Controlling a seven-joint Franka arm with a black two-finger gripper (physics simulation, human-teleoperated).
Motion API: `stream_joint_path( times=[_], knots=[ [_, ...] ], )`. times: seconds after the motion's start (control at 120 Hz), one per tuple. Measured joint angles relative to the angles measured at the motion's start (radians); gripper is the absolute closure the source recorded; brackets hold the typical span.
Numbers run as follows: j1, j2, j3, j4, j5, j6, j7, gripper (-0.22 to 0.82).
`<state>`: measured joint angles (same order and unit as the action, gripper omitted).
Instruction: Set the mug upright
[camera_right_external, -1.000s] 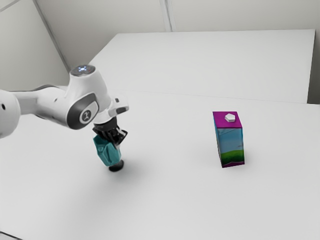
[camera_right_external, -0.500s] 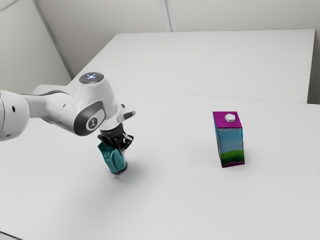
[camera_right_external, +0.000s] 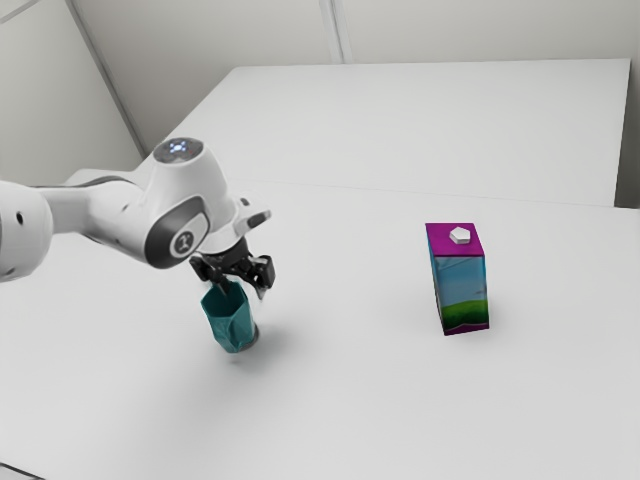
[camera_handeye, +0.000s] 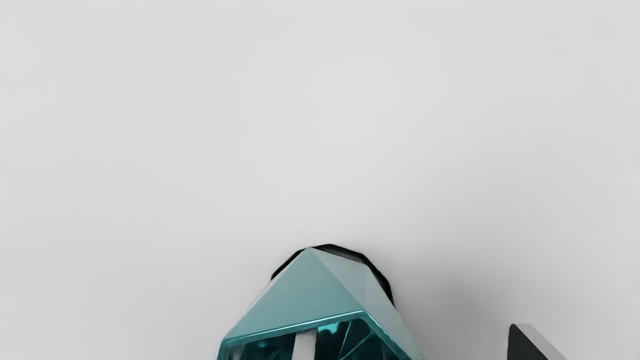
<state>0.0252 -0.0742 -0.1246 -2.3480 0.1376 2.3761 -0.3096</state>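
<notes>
In the exterior view, my gripper (camera_right_external: 243, 288) is directly above the teal faceted mug (camera_right_external: 230, 320), its fingers spread apart. The mug stands mouth up with a slight lean, and a dark edge shows at its lower end. In the wrist view, my gripper (camera_handeye: 411, 327) has one finger inside the mouth of the mug (camera_handeye: 315, 295) and the other outside, well off its wall. The fingers are open, with the mug's near wall between them. Part of the mug is cut off by the picture's edge.
A carton (camera_right_external: 462, 285) with a purple top and a white cap stands upright on the white table (camera_right_external: 340, 400), well toward the exterior view's right from the mug.
The mug has swung closer to upright and shifted slightly toward the exterior view's right, along with my hand. My fingers have spread apart, and my hand has risen a little since half a second ago.
</notes>
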Motion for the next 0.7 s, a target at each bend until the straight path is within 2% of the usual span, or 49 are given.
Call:
stream_joint_path(
  times=[0.142,0.233,0.583,0.7],
  knots=[
    [0.002,-0.062,-0.003,0.01,-0.004,-0.007,-0.002,0.13],
    [0.002,-0.082,-0.017,0.08,-0.013,-0.062,-0.002,0.09],
    [-0.02,-0.049,-0.038,0.547,-0.077,-0.525,0.003,0.03],
    [-0.017,-0.032,-0.038,0.64,-0.093,-0.66,0.005,0.03]
  ],
)
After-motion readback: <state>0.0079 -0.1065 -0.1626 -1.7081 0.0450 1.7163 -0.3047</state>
